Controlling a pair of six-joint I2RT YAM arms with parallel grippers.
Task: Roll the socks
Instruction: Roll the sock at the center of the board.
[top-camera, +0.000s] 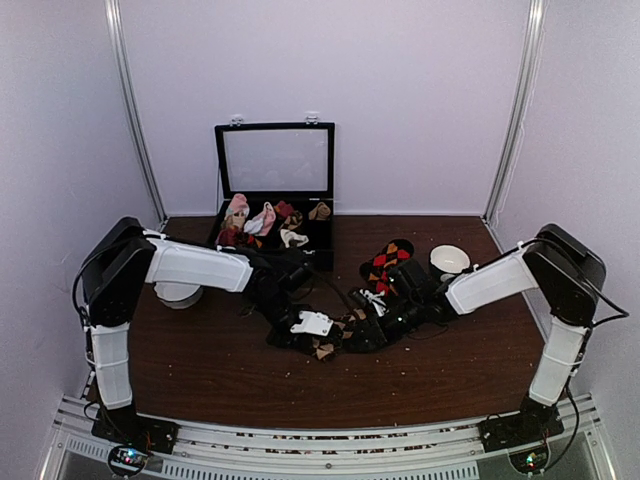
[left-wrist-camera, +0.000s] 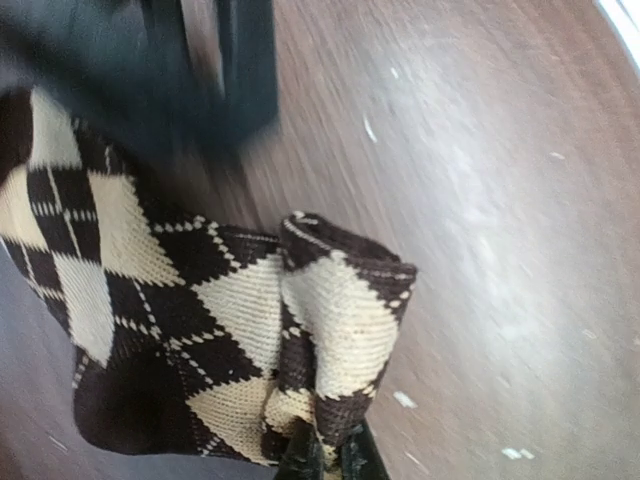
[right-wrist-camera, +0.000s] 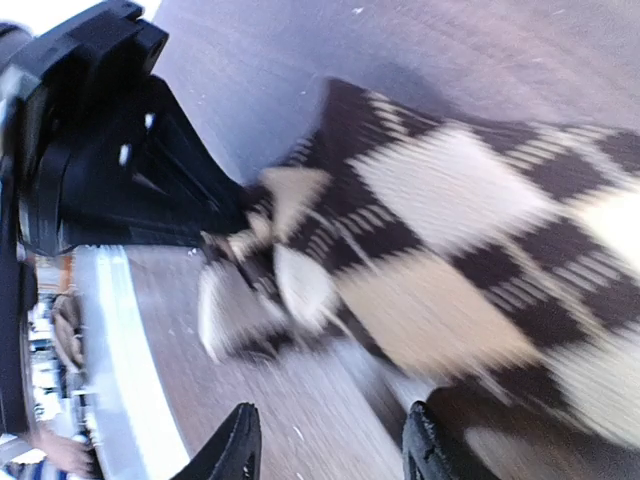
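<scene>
A black argyle sock with tan and cream diamonds (top-camera: 328, 347) lies on the table between the two arms. My left gripper (top-camera: 318, 336) is shut on a bunched fold of it; in the left wrist view the fingertips (left-wrist-camera: 300, 458) pinch the fold at the bottom edge, and the sock (left-wrist-camera: 200, 300) spreads out beyond. My right gripper (top-camera: 372, 334) is open just right of the sock; in the right wrist view its fingers (right-wrist-camera: 236, 450) stand wide apart with the sock (right-wrist-camera: 440, 260) ahead and the left gripper (right-wrist-camera: 120, 180) holding its far end. A black sock with red and orange diamonds (top-camera: 388, 260) lies behind.
A black case (top-camera: 273, 235) with its lid up stands at the back and holds pink, white and other sock bundles. A white bowl (top-camera: 449, 259) sits at the right. Another white bowl (top-camera: 178, 294) sits under the left arm. White walls close in the table.
</scene>
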